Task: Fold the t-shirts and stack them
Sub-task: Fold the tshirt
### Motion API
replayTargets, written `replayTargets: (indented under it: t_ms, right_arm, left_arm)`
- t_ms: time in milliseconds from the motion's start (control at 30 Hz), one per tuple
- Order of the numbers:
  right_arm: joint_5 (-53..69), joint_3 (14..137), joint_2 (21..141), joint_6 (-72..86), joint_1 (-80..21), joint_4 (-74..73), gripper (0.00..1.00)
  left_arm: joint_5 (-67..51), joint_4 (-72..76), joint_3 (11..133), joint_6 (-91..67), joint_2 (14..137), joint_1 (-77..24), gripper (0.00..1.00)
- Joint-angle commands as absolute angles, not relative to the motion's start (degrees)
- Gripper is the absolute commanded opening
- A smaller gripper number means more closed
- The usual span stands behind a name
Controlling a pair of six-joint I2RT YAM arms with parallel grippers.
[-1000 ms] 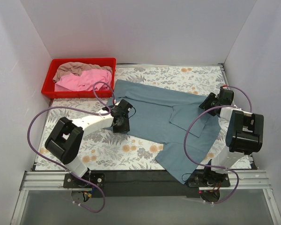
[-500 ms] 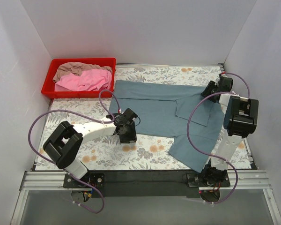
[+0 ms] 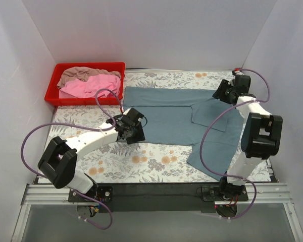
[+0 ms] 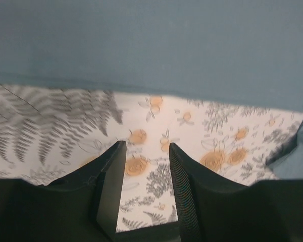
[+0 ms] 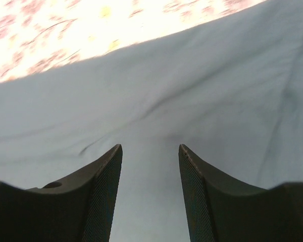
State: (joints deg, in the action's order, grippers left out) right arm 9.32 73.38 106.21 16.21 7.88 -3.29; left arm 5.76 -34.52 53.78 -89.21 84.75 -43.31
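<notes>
Three plain white walls close in the space: a back wall [image 3: 151, 30], a left wall [image 3: 15, 75] and a right wall [image 3: 288, 60]. The table [image 3: 156, 161] is covered with a pale cloth printed with grey ferns and orange flowers. A metal rail [image 3: 45, 194] runs along its near edge, with grey floor [image 3: 156, 224] below. The light is even and soft.

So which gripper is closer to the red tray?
Left. The left gripper is a short way right of the tray; the right gripper is far across, over the shirt.
</notes>
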Motion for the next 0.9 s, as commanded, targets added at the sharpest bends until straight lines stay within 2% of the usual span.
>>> replayTargets:
  t_ms: [0, 100, 300, 567, 867]
  right_arm:
    - [10.90, 66.03, 95.03, 16.70, 2.48, -5.88, 0.56]
    - [10.81, 57.24, 86.59, 16.26, 0.10, -8.86, 0.56]
    - [12.56, 41.94, 70.59, 18.10, -5.44, -12.57, 0.55]
    - [12.57, 36.48, 59.43, 15.38, -6.50, -20.91, 0.55]
    - [9.85, 35.07, 54.85, 12.57, -6.50, -25.13, 0.55]
  left_arm:
    - [12.91, -37.00, 57.21, -84.04, 82.62, -38.95, 0.38]
    - [15.90, -36.65, 58.80, -81.75, 83.49, -34.90, 0.38]
    - [18.46, -35.68, 60.73, -78.92, 88.85, -33.14, 0.37]
    - [19.86, -34.54, 57.49, -80.15, 92.81, -32.78, 0.37]
    - [15.22, -35.51, 51.16, -82.61, 92.64, -32.78, 0.37]
